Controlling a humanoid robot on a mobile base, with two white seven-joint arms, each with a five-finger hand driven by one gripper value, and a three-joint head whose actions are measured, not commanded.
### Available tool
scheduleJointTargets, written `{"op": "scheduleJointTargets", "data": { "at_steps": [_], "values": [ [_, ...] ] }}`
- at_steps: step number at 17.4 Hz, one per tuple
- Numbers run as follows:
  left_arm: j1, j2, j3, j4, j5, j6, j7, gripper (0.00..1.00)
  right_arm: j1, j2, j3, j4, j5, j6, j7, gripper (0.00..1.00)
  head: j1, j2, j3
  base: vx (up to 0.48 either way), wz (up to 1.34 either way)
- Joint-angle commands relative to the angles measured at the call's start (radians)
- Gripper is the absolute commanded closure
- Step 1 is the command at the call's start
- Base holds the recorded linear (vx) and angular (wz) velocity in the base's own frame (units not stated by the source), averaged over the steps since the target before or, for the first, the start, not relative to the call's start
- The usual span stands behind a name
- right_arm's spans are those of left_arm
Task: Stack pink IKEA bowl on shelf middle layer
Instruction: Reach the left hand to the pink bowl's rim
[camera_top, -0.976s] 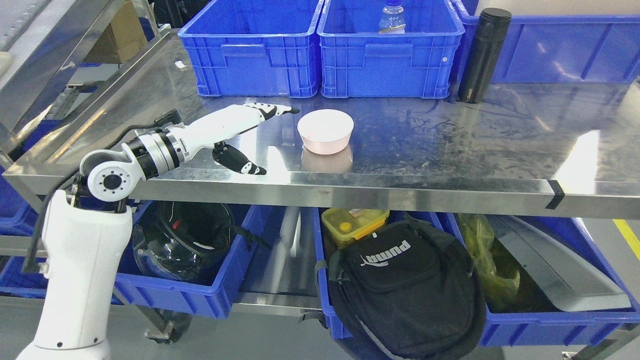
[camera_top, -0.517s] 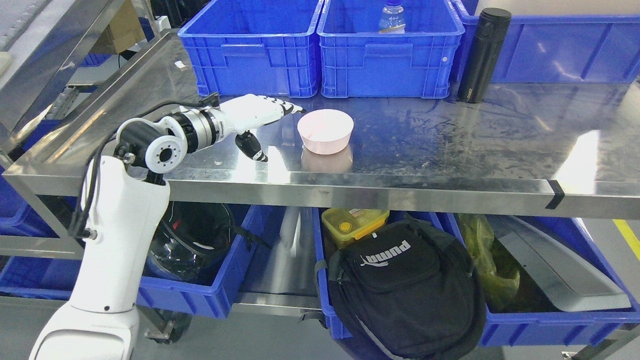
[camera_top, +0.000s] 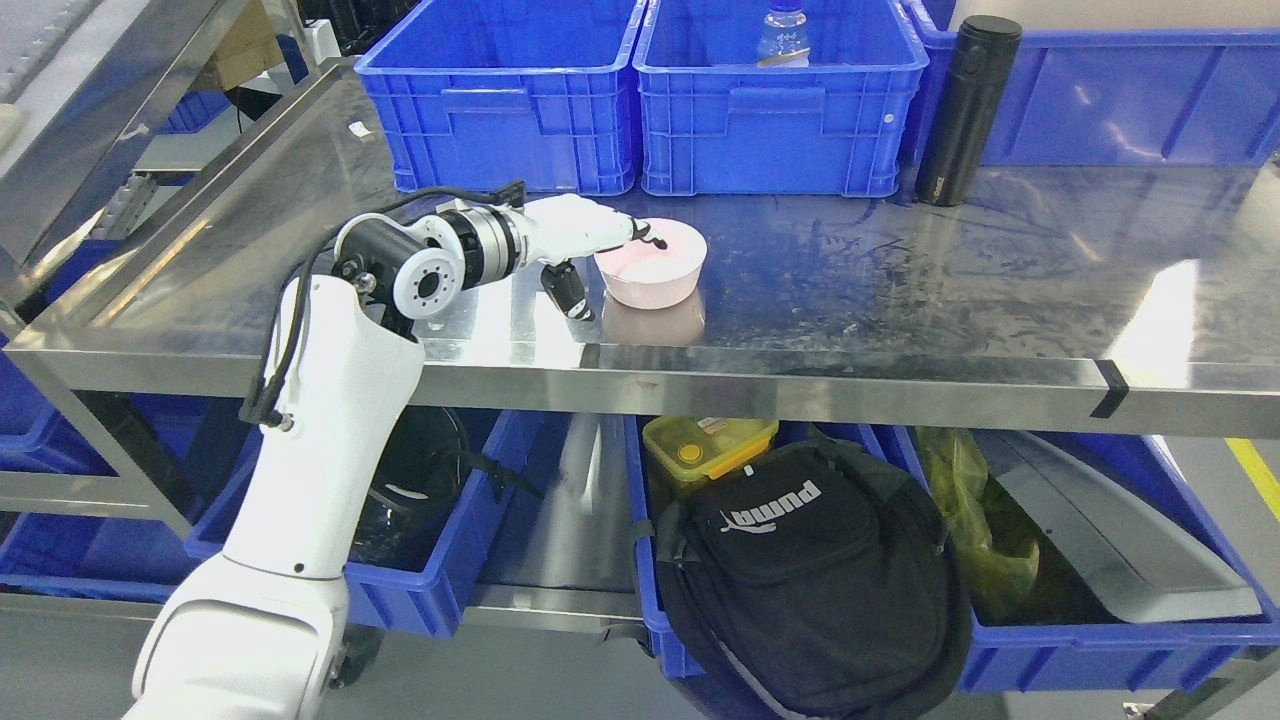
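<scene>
**Left hand at the bowl's rim**

We see the pink bowl (camera_top: 652, 264) upright on the steel shelf (camera_top: 900, 300), near its front edge and in front of two blue bins (camera_top: 640, 110). Our left hand (camera_top: 590, 245) reaches in from the left and meets the bowl's left side. The fingers (camera_top: 640, 232) lie over the near-left rim, tips pointing into the bowl, while the thumb (camera_top: 567, 290) hangs down outside the wall, just beside it. The fingers and thumb stand apart with the rim between them; from this angle we cannot be sure they press on it. A black flask (camera_top: 968, 110) stands well to the right, at the back. Below, a black bag (camera_top: 810, 570) sits in a lower bin.
</scene>
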Motion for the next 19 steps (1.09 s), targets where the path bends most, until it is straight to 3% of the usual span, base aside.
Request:
{"op": "scheduleJointTargets", "data": {
  "at_steps": [1, 19],
  "values": [
    [-0.035, -0.112, -0.054, 0.192, -0.057, -0.005, 0.013, 0.18, 0.021, -0.017, 0.0, -0.017, 0.0, 0.001, 0.0, 0.0, 0.0, 0.0, 0.0, 0.0, 0.0],
    [-0.119, -0.115, -0.038, 0.261, -0.089, -0.006, 0.084, 0.19, 0.021, -0.017, 0.0, -0.017, 0.0, 0.001, 0.0, 0.0, 0.0, 0.0, 0.0, 0.0, 0.0]
  ]
}}
